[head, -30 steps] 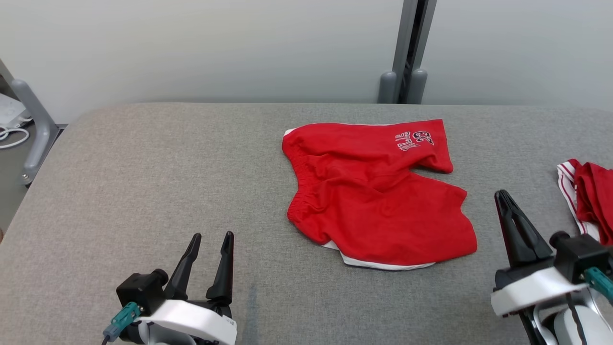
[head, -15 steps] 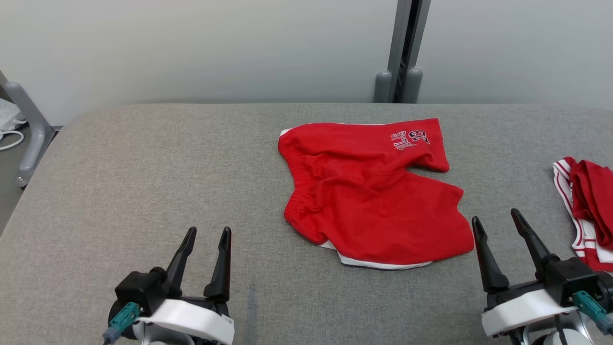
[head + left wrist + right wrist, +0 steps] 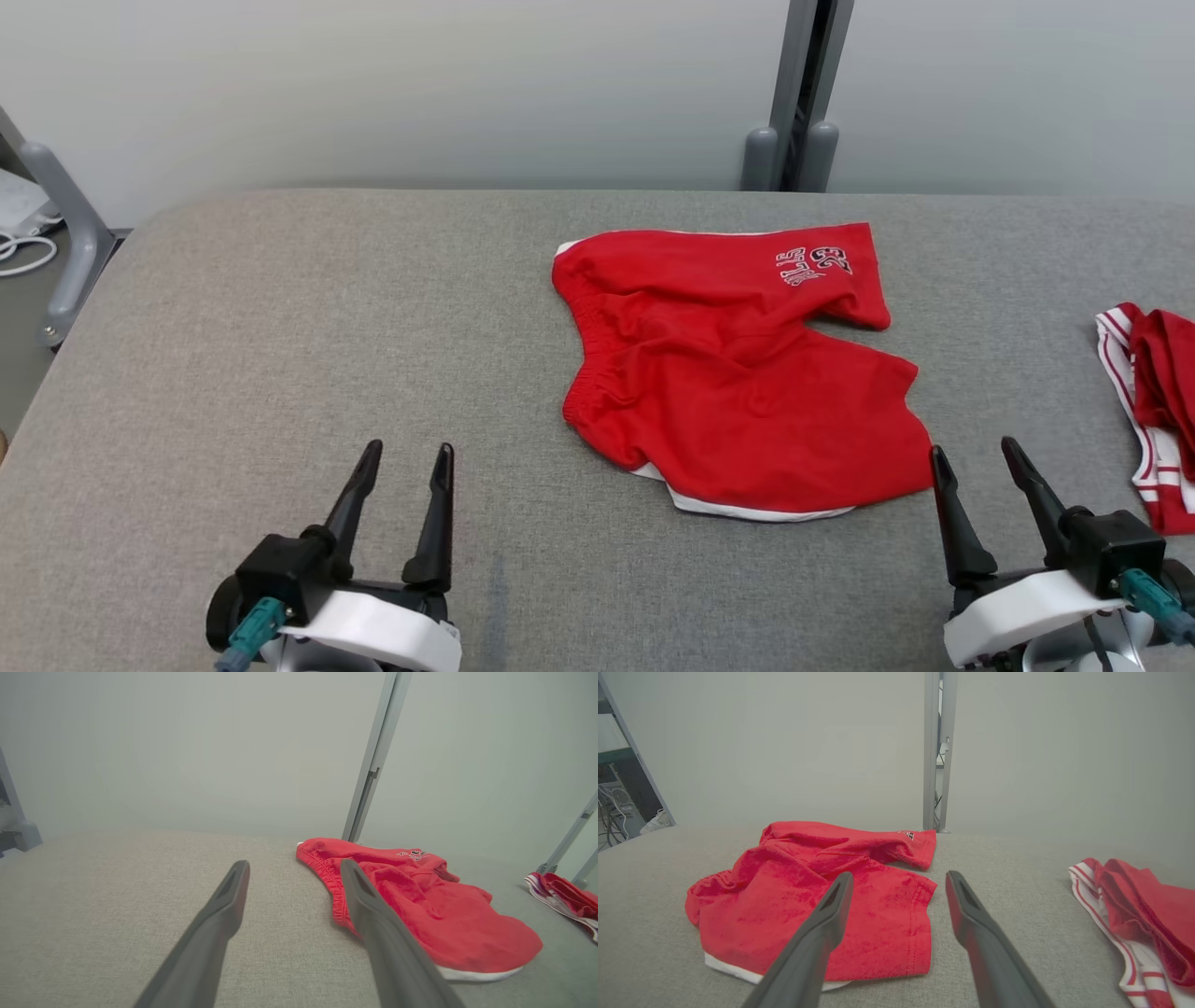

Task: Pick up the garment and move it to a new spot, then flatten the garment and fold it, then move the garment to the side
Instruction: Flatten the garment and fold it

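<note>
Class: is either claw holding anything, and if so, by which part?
Nothing is held: the left claw and right claw are open, gripping no part of the red shorts.

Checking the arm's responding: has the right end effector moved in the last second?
Yes. The right end effector has come down toward the table: its tips were higher up and closed, and now sit lower by the near corner of the red shorts, open.

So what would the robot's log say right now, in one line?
shorts: rumpled on table, not held | left gripper: open, empty | right gripper: open, empty, by shorts' corner
</note>
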